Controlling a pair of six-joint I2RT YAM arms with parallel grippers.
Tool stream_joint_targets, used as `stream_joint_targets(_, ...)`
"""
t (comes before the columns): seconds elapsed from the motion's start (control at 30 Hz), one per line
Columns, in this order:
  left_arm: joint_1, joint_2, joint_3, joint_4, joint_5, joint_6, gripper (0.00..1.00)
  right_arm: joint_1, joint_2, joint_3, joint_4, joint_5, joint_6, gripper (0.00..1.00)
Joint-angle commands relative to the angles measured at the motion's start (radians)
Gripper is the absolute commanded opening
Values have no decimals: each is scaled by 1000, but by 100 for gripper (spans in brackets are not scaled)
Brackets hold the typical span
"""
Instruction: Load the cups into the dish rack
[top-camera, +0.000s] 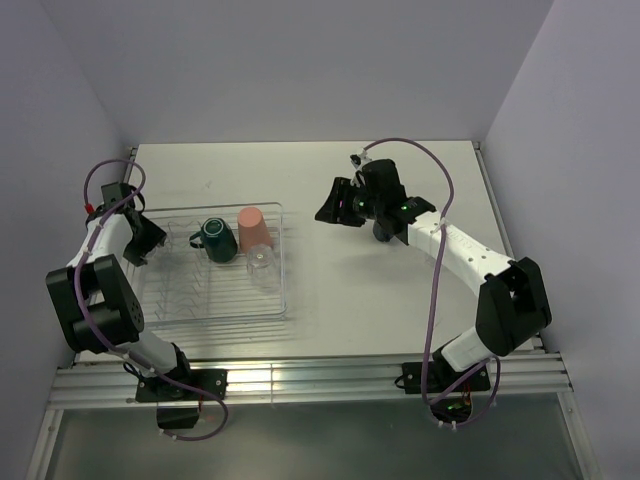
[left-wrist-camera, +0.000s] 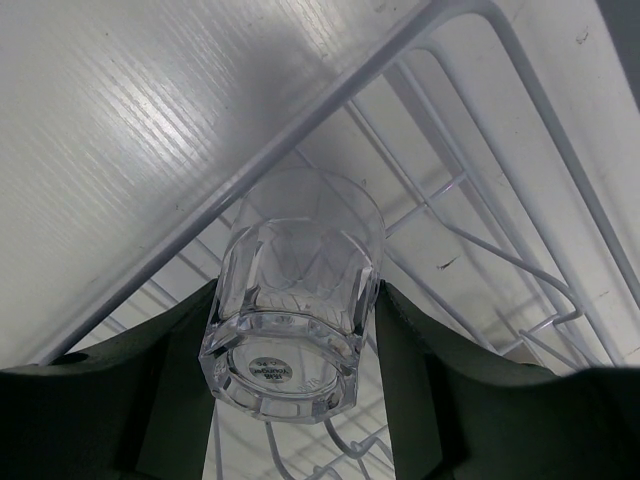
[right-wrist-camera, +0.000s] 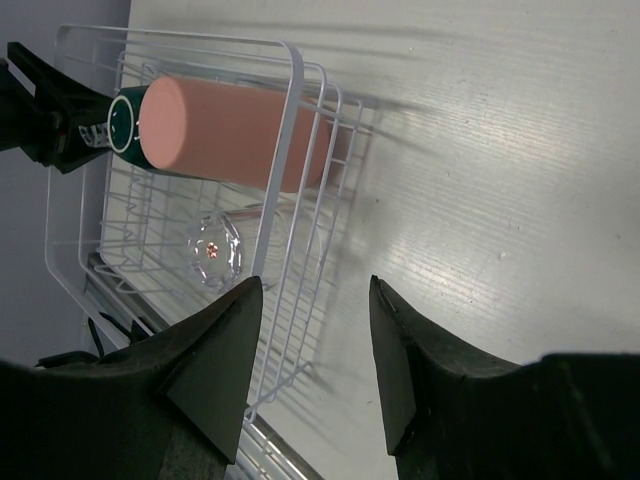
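A small clear glass (top-camera: 262, 268) sits inside the dish rack (top-camera: 215, 310), toward its right side on the desk (top-camera: 380, 290). At the rack's left end, the left gripper (top-camera: 146, 238) pinches another clear glass (left-wrist-camera: 295, 260) by its sides, its thick base facing the wrist camera and the rack's rim wire just behind it. Farther back in the rack, a dark teal mug (top-camera: 215, 240) and a pink tumbler (top-camera: 253, 228) stand side by side. Beyond, over bare desk, the right gripper (top-camera: 335, 205) hangs spread and empty.
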Motion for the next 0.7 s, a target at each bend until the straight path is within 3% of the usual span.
stream_joint_targets(0.0,6,5,19,51,4,-17,9,-9,12,12,44,-8,-24,55)
stream_joint_targets(0.03,6,5,21,52,5,-19,14,-9,12,12,44,-6,-24,55)
stream_joint_targets(0.07,8,3,22,52,4,-17,29,-9,12,12,42,-5,-25,55)
stream_joint_targets(0.13,8,0,25,52,1,-19,45,-9,12,14,39,-2,-28,55)
stream_joint_targets(0.17,8,-4,25,52,-3,-19,61,-9,11,12,39,0,-30,55)
stream_joint_targets(0.3,8,-8,25,51,-1,-14,83,-9,12,14,37,1,-31,55)
stream_joint_targets(0.43,6,-17,25,51,1,-10,91,-9,14,14,34,6,-33,55)
stream_joint_targets(0.67,6,-72,35,38,14,-1,92,-9,12,14,31,14,-40,55)
